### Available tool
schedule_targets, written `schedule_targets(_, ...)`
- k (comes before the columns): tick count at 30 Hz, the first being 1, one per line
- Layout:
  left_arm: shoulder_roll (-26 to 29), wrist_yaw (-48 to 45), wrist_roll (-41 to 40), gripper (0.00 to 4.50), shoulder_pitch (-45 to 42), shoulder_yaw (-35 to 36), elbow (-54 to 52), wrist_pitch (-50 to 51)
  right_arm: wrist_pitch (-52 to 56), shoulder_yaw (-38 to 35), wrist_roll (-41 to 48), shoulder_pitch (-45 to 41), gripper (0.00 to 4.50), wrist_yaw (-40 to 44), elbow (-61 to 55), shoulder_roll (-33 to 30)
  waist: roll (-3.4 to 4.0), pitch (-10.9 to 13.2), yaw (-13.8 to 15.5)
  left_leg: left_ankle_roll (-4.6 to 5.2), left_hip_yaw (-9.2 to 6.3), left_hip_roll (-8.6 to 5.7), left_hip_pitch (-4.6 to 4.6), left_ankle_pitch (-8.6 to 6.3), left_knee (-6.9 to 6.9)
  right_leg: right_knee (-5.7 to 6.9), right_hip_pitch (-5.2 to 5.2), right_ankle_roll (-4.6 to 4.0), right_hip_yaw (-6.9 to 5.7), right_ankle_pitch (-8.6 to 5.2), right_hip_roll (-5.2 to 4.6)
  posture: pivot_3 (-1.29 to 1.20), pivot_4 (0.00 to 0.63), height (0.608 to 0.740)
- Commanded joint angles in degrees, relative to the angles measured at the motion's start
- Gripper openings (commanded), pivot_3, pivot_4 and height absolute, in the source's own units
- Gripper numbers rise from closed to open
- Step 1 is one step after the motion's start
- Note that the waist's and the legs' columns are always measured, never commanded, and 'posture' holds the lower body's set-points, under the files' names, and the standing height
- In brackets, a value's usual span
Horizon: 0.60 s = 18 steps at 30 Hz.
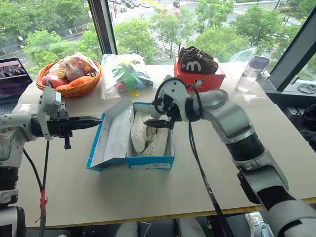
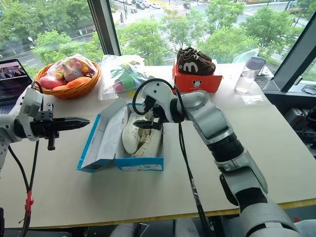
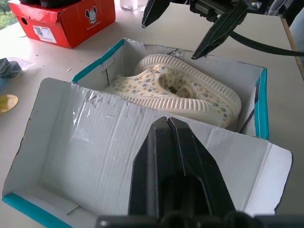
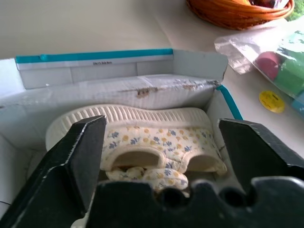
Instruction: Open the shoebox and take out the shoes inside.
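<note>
Shoebox (image 1: 148, 160) sits mid-table, lid already folded back flat toward my left, white inside showing. Shoes (image 1: 148, 133) lie in the open tray, packed side by side, on their sides, soles outward.

My right gripper (image 1: 159, 123) hangs just over the tray with its fingers spread wide, nothing between them; the wrist view looks straight down at the nearer shoe's opening and floral lining. My left gripper (image 1: 94, 120) is pinched fully shut, empty, hovering level beside the lid's outer edge, clear of the cardboard.

Step in hand, as I judge it: take the first shoe. Best to lower the right fingers so one goes inside the collar and the other outside the upper, then close on that rim rather than across the broad sole. Lift straight up to clear the tray walls; the light box may drag along, so the left could press the lid down.

Long axis of the shoes runs with the box's length, away from me toward the window. Which end holds the toes I cannot tell.
</note>
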Motion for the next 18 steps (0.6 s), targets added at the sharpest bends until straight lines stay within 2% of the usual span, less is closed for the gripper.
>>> schedule_targets(1,-0.1,-0.1,-0.5,0.00,-0.7,1.8,-1.9,-0.7,-5.3,1.3,-3.3,-2.2,4.42,-0.7,7.1,2.2,0.00,0.0,0.0,0.00,0.00,0.00,0.00,0.00,0.00,0.00,0.00,0.00,0.00,0.00,0.00,0.00,0.150,0.740)
schedule_targets(8,-0.5,0.6,-0.6,0.00,-0.6,2.1,-2.7,-0.6,-7.7,2.3,-6.6,-3.2,4.42,-0.2,15.9,5.4,0.00,0.0,0.0,0.00,0.00,0.00,0.00,0.00,0.00,0.02,0.00,-0.01,0.01,0.01,0.00,0.00,0.150,0.740)
schedule_targets(15,-0.4,0.9,-1.5,0.00,0.6,3.4,-4.5,0.0,-7.3,1.6,-7.5,-3.0,4.42,0.3,14.8,6.0,0.00,0.0,0.0,0.00,0.00,0.00,0.04,0.00,0.01,0.06,0.03,0.00,0.01,0.01,0.01,0.00,0.150,0.740)
schedule_targets(18,-0.2,0.9,-1.5,0.00,1.5,4.0,-5.0,0.1,-7.1,1.7,-7.9,-2.6,3.78,0.4,13.0,5.8,0.00,0.0,0.0,0.00,-0.01,0.00,0.04,0.00,0.01,0.06,0.02,-0.01,0.01,0.01,0.01,0.00,0.150,0.740)
